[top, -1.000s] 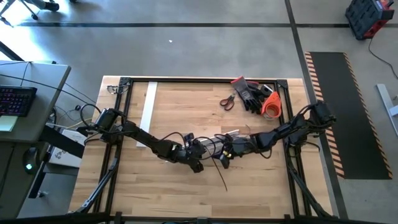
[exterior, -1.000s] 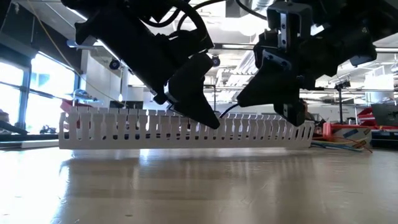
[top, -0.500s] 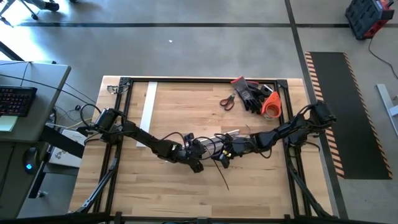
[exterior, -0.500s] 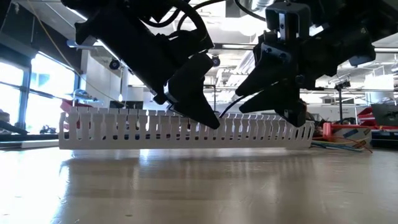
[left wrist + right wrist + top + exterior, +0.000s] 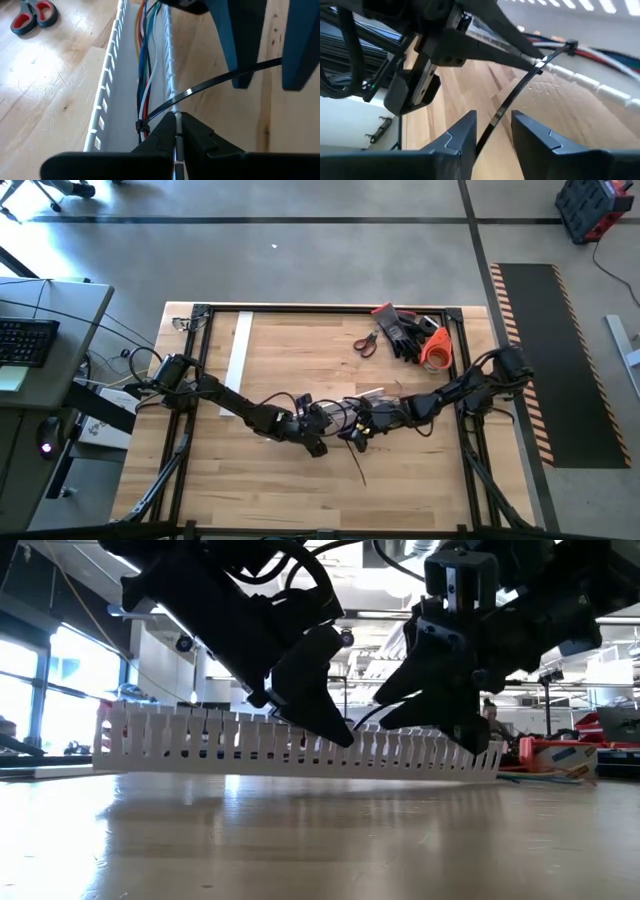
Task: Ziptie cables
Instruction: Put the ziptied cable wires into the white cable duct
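The right pincer point(image 5: 492, 132), low in the middle of the right wrist view, has parted its fingers within the last second: a second ago they sat pinched together, and now a narrow gap shows with the black ziptie tail point(image 5: 512, 100) running loosely down through it, not clamped. In the low view it stands at upper right point(image 5: 470, 725). I judge that it has let go after a pull and is shifting for a fresh hold on the tail.

The left pincer point(image 5: 177, 131), bottom centre of the left wrist view, stays pressed shut on the wall of the white slotted duct point(image 5: 107, 85). In the low view the duct's left end has lifted slightly.

The cables point(image 5: 146, 65) lie inside the duct, running from the upper middle of that view down to the ziptie head point(image 5: 142, 125), already looped around them.

Red-handled scissors point(image 5: 34, 14) lie on the bench point(image 5: 55, 95) at upper left. No readable brand, label or writing shows.
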`<state>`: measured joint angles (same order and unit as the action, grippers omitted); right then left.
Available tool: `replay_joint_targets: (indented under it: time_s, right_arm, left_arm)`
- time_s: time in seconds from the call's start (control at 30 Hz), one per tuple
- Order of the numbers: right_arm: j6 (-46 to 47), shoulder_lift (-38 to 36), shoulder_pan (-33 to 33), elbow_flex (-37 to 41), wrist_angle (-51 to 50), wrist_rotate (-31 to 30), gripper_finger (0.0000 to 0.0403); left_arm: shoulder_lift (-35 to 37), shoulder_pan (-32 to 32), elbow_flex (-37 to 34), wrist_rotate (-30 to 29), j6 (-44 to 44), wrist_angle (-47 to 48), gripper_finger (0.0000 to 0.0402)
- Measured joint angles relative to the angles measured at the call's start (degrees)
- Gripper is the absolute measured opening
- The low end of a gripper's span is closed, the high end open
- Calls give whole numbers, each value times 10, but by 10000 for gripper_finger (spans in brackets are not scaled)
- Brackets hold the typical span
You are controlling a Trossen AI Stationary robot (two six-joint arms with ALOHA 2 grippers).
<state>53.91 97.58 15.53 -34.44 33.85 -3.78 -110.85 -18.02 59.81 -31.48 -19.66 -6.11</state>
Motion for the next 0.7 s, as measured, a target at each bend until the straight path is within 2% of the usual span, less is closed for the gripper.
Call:
replay_joint_targets:
  time_s: [0.23,0.43,0.57,0.7]
  right_arm:
    - [1,7,0,0,7,-3,94]
    - [1,7,0,0,6,6,54]
    - [-6,7,-1,0,6,8,11]
    - [-9,7,-1,0,6,8,2]
  left_arm:
    - [0,0,0,0,3,2,0]
    - [0,0,0,1,4,2,0]
    - [0,0,0,7,4,2,0]
    - [0,0,0,9,4,2,0]
